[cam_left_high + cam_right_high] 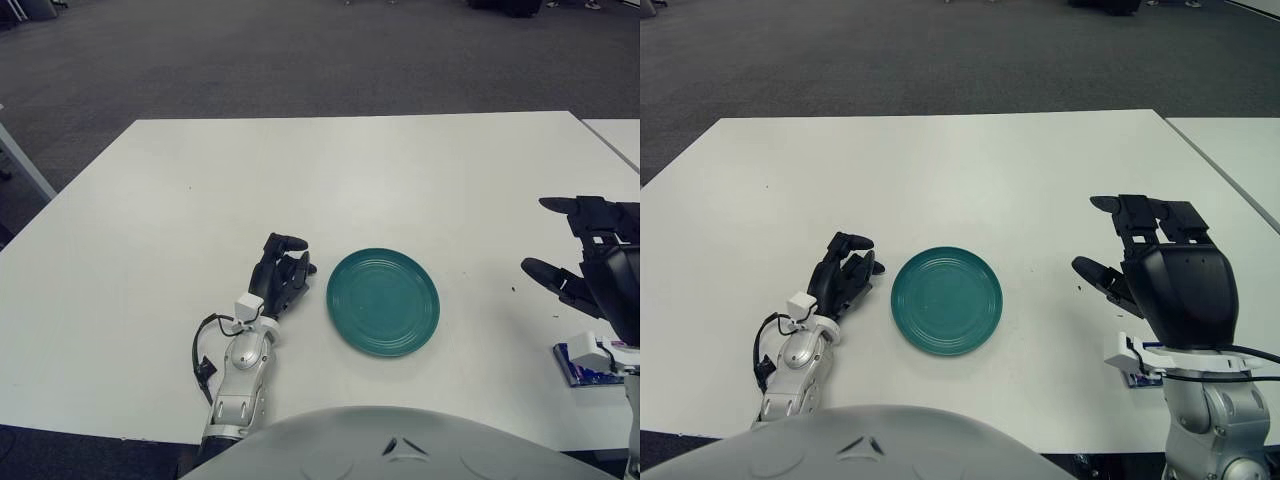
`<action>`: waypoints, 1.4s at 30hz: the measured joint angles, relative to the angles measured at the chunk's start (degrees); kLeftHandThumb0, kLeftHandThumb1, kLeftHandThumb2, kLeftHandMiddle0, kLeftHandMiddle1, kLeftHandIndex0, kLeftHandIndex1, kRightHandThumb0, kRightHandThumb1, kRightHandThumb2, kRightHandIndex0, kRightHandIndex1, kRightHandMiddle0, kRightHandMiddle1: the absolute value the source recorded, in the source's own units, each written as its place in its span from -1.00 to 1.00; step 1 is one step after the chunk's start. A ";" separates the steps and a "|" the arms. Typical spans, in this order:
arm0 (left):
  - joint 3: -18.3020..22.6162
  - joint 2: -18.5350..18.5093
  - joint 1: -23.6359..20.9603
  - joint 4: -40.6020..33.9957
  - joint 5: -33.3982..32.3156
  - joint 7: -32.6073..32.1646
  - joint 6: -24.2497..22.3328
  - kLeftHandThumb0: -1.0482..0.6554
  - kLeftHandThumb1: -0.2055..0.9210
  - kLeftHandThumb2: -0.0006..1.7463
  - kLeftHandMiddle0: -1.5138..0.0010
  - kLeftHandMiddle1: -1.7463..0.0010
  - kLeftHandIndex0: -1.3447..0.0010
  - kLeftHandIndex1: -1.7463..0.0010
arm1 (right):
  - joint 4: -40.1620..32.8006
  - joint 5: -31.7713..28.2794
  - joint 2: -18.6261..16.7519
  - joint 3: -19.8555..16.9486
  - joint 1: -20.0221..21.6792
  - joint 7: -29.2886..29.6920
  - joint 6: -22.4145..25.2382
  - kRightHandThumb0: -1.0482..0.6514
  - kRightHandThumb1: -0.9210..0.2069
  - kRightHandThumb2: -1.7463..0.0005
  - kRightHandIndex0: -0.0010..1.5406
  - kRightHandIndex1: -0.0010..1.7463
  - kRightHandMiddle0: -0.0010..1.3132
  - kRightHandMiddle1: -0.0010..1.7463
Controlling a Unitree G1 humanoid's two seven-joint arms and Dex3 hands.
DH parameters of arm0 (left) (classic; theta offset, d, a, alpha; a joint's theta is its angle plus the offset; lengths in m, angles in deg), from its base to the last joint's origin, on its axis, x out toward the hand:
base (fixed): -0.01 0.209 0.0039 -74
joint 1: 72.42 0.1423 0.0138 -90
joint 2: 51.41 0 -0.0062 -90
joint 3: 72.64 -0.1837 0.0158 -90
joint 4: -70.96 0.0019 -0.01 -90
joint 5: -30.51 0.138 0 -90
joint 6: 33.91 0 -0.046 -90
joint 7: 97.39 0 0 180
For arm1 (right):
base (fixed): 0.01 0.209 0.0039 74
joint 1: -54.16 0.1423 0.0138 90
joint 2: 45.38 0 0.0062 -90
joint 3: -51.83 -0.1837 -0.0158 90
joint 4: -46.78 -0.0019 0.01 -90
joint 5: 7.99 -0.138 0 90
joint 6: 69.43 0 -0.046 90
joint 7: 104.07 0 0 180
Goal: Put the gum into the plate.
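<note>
Gum (pixel 585 362): flat blue-white pack, partly hidden | right hand (pixel 1160 270): fingers spread above it, empty | plate (pixel 383 301): teal

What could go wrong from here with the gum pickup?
1. The gum pack lies near the table's front right edge, mostly hidden under the right wrist in the right eye view; a blind or clumsy grasp could push it off.
2. The right hand hovers open above and beyond the pack, so it may close on nothing unless it pulls back.
3. The left hand sits close beside the plate's left rim, crowding any placement from that side.
</note>
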 measured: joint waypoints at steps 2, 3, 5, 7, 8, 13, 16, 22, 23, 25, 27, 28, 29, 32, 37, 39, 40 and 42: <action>0.01 -0.08 0.05 -0.06 0.00 0.01 0.00 -0.19 1.00 -0.40 0.39 -0.87 0.69 -1.00 | 0.02 0.01 -0.01 -0.86 0.00 0.00 -0.06 -0.81 -1.00 0.49 -0.67 -0.48 -1.00 0.04; 0.01 -0.12 0.07 -0.08 0.00 0.02 0.00 -0.19 1.00 -0.40 0.39 -0.87 0.69 -1.00 | 0.06 0.01 -0.01 -1.21 0.00 0.01 -0.12 -0.81 -1.00 0.47 -0.66 -0.48 -1.00 0.05; 0.02 -0.20 0.07 -0.09 0.00 0.05 0.00 -0.19 1.00 -0.40 0.40 -0.88 0.69 -1.00 | 0.25 -0.01 -0.03 -1.93 0.00 0.02 -0.28 -0.81 -1.00 0.46 -0.64 -0.48 -1.00 0.06; 0.02 -0.28 0.07 -0.09 0.00 0.08 0.00 -0.19 1.00 -0.40 0.41 -0.88 0.69 -1.00 | 0.63 -0.03 -0.07 -2.63 0.00 0.02 -0.46 -0.80 -1.00 0.48 -0.62 -0.48 -1.00 0.06; 0.03 -0.32 0.07 -0.09 0.00 0.10 0.00 -0.19 1.00 -0.40 0.41 -0.88 0.69 -1.00 | 0.78 -0.04 -0.09 -2.87 0.00 0.02 -0.53 -0.80 -1.00 0.49 -0.62 -0.48 -1.00 0.06; 0.12 -0.42 0.07 -0.09 -0.04 0.43 0.02 -0.19 1.00 -0.40 0.41 -0.88 0.69 -1.00 | 1.48 -0.09 -0.38 -3.25 -0.12 0.02 -1.03 -0.80 -1.00 0.54 -0.58 -0.47 -1.00 0.05; 0.16 -0.45 0.06 -0.09 -0.07 0.70 0.03 -0.19 0.99 -0.40 0.41 -0.88 0.69 -1.00 | 1.80 -0.10 -0.61 -3.24 -0.33 0.02 -1.68 -0.80 -1.00 0.55 -0.56 -0.46 -1.00 0.03; 0.28 -0.83 0.03 -0.08 -0.07 1.07 0.03 -0.19 1.00 -0.40 0.40 -0.84 0.69 -1.00 | 2.66 -0.76 -0.78 -3.26 -0.57 -0.29 -2.93 -0.77 -1.00 0.57 -0.53 -0.45 -1.00 -0.05; 0.30 -0.91 0.02 -0.08 -0.06 1.09 0.03 -0.19 1.00 -0.40 0.40 -0.83 0.69 -1.00 | 2.82 -0.89 -0.78 -3.30 -0.58 -0.47 -3.18 -0.76 -1.00 0.57 -0.52 -0.45 -1.00 -0.06; 0.32 -1.03 0.00 -0.08 -0.06 1.12 0.03 -0.19 1.00 -0.40 0.39 -0.82 0.69 -1.00 | 3.28 -1.52 -0.78 -3.44 -0.59 -0.87 -3.73 -0.74 -1.00 0.58 -0.52 -0.44 -1.00 -0.08; 0.32 -1.17 -0.05 -0.08 -0.05 1.13 0.02 -0.19 1.00 -0.40 0.39 -0.82 0.69 -1.00 | 3.72 -2.21 -0.77 -3.72 -0.59 -1.29 -4.30 -0.72 -1.00 0.58 -0.52 -0.43 -1.00 -0.09; 0.34 -1.25 -0.07 -0.08 -0.05 1.13 0.01 -0.19 1.00 -0.40 0.39 -0.82 0.70 -1.00 | 3.91 -2.48 -0.77 -3.92 -0.59 -1.54 -4.55 -0.72 -1.00 0.58 -0.52 -0.43 -1.00 -0.10; 0.39 -1.33 -0.11 -0.07 -0.05 1.13 0.01 -0.19 1.00 -0.40 0.39 -0.81 0.70 -1.00 | 4.07 -2.86 -0.77 -4.17 -0.59 -1.87 -4.81 -0.71 -1.00 0.58 -0.52 -0.43 -1.00 -0.10; 0.60 -1.52 -0.24 -0.05 -0.02 1.13 -0.08 -0.19 1.00 -0.40 0.39 -0.81 0.70 -1.00 | 4.39 -3.72 -0.76 -4.93 -0.59 -2.72 -5.41 -0.69 -1.00 0.57 -0.53 -0.42 -1.00 -0.10; 0.95 -1.85 -0.52 0.00 0.02 1.12 -0.26 -0.19 1.00 -0.40 0.39 -0.81 0.70 -1.00 | 4.42 -5.23 -0.76 -6.46 -0.60 -4.22 -6.46 -0.69 -1.00 0.54 -0.54 -0.42 -1.00 -0.10; 1.10 -1.98 -0.64 0.01 0.02 1.12 -0.35 -0.19 1.00 -0.40 0.38 -0.82 0.70 -1.00 | 4.42 -5.71 -0.76 -7.08 -0.61 -4.82 -6.89 -0.69 -1.00 0.54 -0.55 -0.42 -1.00 -0.10; 1.18 -2.05 -0.68 0.03 0.02 1.12 -0.37 -0.19 1.00 -0.40 0.39 -0.83 0.70 -1.00 | 4.42 -6.00 -0.76 -7.35 -0.61 -5.10 -7.08 -0.69 -1.00 0.54 -0.55 -0.42 -1.00 -0.09; 1.30 -2.19 -0.73 0.05 0.02 1.12 -0.39 -0.19 1.00 -0.40 0.39 -0.84 0.70 -1.00 | 4.42 -6.74 -0.76 -7.84 -0.61 -5.87 -7.37 -0.69 -1.00 0.55 -0.55 -0.42 -1.00 -0.07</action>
